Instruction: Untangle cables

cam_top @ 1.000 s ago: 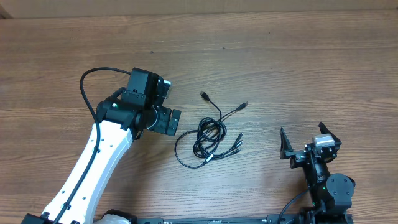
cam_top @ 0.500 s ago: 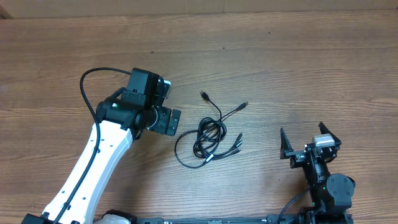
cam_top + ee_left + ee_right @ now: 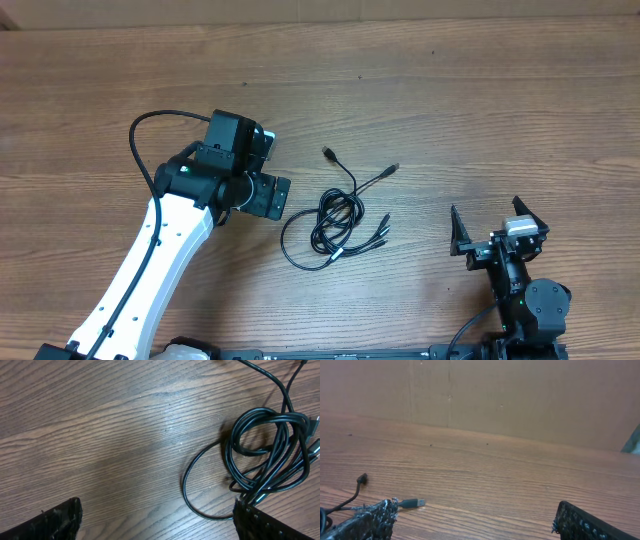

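Note:
The cables lie in a tangled black bundle at the table's middle, with plug ends reaching up and right and several short tips at the right. In the left wrist view the coil sits at the right with one loop bulging left. My left gripper is open and empty just left of the bundle; its fingertips straddle bare wood, the right one at the loop's edge. My right gripper is open and empty at the lower right, well apart from the cables. A USB plug shows in the right wrist view.
The wooden table fills the overhead view. A brown cardboard wall stands behind the table's far edge. The left arm's thick black wire loops at its wrist.

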`<state>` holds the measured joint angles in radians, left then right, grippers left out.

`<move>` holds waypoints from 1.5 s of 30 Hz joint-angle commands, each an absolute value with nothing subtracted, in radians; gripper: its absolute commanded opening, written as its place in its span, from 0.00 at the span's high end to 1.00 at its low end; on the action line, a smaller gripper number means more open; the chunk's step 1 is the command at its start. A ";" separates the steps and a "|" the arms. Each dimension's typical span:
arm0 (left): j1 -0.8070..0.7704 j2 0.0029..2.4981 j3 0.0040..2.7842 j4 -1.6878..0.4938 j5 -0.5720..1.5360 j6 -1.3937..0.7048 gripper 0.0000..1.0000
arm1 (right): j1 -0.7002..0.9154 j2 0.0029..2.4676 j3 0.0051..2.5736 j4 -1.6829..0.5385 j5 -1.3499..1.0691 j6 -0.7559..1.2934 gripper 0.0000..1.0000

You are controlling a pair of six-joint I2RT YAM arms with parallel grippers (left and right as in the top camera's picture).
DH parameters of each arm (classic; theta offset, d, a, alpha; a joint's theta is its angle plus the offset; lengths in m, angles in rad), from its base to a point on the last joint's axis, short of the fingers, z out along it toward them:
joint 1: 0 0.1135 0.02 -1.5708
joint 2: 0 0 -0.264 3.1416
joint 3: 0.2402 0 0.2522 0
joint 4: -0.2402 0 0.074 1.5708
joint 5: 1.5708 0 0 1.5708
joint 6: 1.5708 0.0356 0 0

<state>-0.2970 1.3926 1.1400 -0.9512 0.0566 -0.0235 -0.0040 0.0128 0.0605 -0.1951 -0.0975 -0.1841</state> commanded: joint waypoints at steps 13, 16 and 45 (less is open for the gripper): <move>-0.302 1.394 1.162 -0.934 0.143 -0.049 0.05 | 0.003 0.003 0.056 -0.189 -0.098 -0.188 0.00; -0.302 1.394 1.162 -0.935 0.148 -0.049 0.05 | 0.003 0.003 0.056 -0.189 -0.098 -0.188 0.00; -0.509 1.502 1.162 -0.895 0.147 -0.029 0.02 | 0.003 0.003 0.056 -0.189 -0.098 -0.188 0.00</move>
<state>-0.4751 1.4685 1.1408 -0.8993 0.1532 -0.0296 -0.0040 0.0128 0.0605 -0.1951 -0.0975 -0.1844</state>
